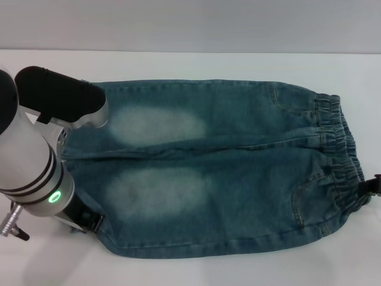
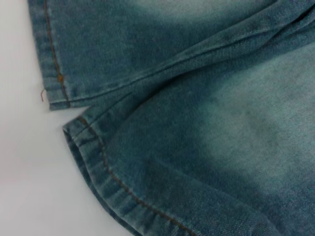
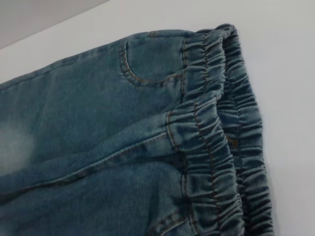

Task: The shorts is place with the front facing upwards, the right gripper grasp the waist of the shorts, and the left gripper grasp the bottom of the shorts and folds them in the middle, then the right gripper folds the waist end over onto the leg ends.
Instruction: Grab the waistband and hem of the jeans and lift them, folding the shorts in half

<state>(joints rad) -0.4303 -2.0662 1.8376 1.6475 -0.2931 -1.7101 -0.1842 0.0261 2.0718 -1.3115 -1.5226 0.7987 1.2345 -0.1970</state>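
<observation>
The blue-green denim shorts (image 1: 214, 173) lie flat and front up on the white table, each leg showing a pale faded patch. The waist of the shorts (image 1: 342, 161) is the gathered elastic band at the right; the right wrist view shows the waist (image 3: 216, 147) close up. The leg ends (image 2: 93, 162) point left, and their two straight hems meet in the left wrist view. My left gripper (image 1: 80, 223) hangs over the leg ends, with the arm hiding part of the hems. Only a black tip of my right gripper (image 1: 373, 186) shows, beside the waist at the picture's right edge.
The white table (image 1: 196, 268) reaches past the shorts on every side. A grey wall (image 1: 190, 24) runs along the far edge. My silver left arm with its green light ring (image 1: 55, 197) stands over the near left corner of the shorts.
</observation>
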